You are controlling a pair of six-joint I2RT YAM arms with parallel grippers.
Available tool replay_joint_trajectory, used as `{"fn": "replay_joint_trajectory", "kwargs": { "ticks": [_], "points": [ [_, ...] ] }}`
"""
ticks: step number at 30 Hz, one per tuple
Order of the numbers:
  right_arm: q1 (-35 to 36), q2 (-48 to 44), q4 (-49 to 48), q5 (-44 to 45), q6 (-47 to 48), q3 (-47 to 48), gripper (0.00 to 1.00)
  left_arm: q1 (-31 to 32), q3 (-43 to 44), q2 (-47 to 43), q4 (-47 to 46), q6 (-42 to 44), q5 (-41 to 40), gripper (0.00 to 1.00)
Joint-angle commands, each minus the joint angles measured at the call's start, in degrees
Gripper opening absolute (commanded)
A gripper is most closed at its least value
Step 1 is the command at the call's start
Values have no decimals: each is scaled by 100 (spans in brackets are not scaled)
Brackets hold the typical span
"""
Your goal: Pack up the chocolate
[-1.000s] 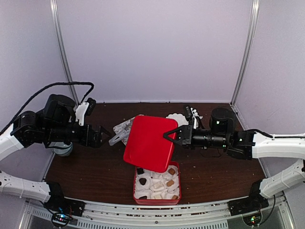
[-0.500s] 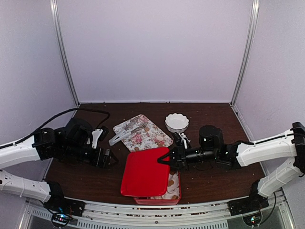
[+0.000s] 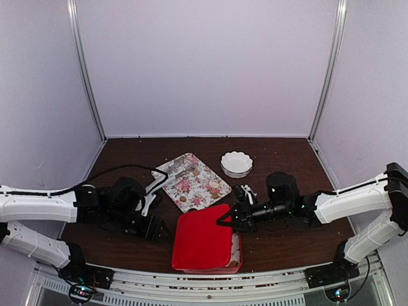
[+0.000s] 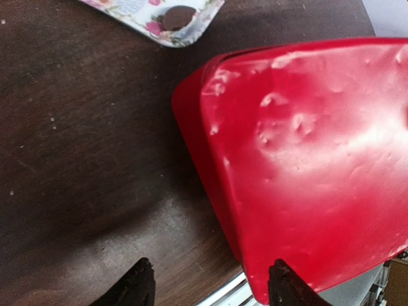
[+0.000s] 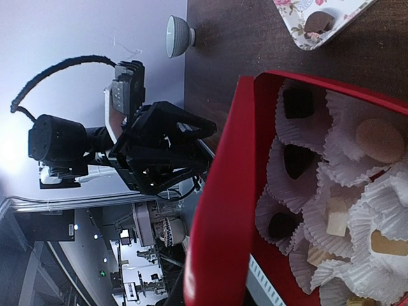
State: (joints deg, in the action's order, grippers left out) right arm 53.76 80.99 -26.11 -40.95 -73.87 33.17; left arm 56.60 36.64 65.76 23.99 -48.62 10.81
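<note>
Dark brown table (image 3: 287, 159), pale lilac walls behind. A second ago the red lid (image 3: 203, 241) hung high and tilted, leaving the red box (image 5: 344, 87) open. Now it lies low, almost flat over the box. The right side is still lifted, and paper cups (image 5: 331, 210) show in the gap. The right gripper (image 3: 224, 220) looks clamped on the lid's far right edge. The left gripper (image 3: 156, 228) has swung in from the left to just beside the lid's left edge, with jaws apart and nothing held.

Chocolate (image 5: 297, 101) sits in the cups inside the box, dark and tan pieces. The dark spot on the flowered tray (image 3: 191, 185) is a hole.

Judgement: packing is nearly done and this is the closing step. The lid isn't seated yet.

No brand, label or writing is readable anywhere.
</note>
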Motion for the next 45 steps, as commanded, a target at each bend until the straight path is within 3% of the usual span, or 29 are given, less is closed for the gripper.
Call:
{"fn": "replay_joint_trajectory", "kwargs": {
  "ticks": [1, 11, 15, 22, 28, 35, 36, 39, 45],
  "points": [
    [-143, -65, 0, -238, 198, -113, 8, 186, 227, 591, -721, 109, 391, 60],
    [-526, -248, 885, -308, 809, -29, 15, 369, 641, 1479, -1117, 256, 721, 44],
    [-609, -330, 1535, -230, 1215, 137, 25, 374, 757, 1543, -1074, 318, 735, 41],
    [-803, -586, 3378, 271, 2215, 563, 54, 460, 902, 1692, -991, 394, 765, 38],
    [-935, -821, 5025, 929, 3069, 871, 71, 510, 953, 1808, -925, 410, 760, 38],
    [-936, -823, 5357, 1174, 3240, 713, 81, 566, 1112, 1932, -787, 502, 741, 37],
    [-933, -822, 5235, 1055, 3176, 661, 88, 583, 1150, 1951, -739, 529, 727, 37],
    [-910, -802, 4809, 744, 2942, 519, 89, 621, 1259, 2016, -594, 579, 697, 37],
    [-770, -400, 4351, 493, 2846, 319, 73, 636, 1297, 2066, -412, 555, 550, 34]
  ]
}}
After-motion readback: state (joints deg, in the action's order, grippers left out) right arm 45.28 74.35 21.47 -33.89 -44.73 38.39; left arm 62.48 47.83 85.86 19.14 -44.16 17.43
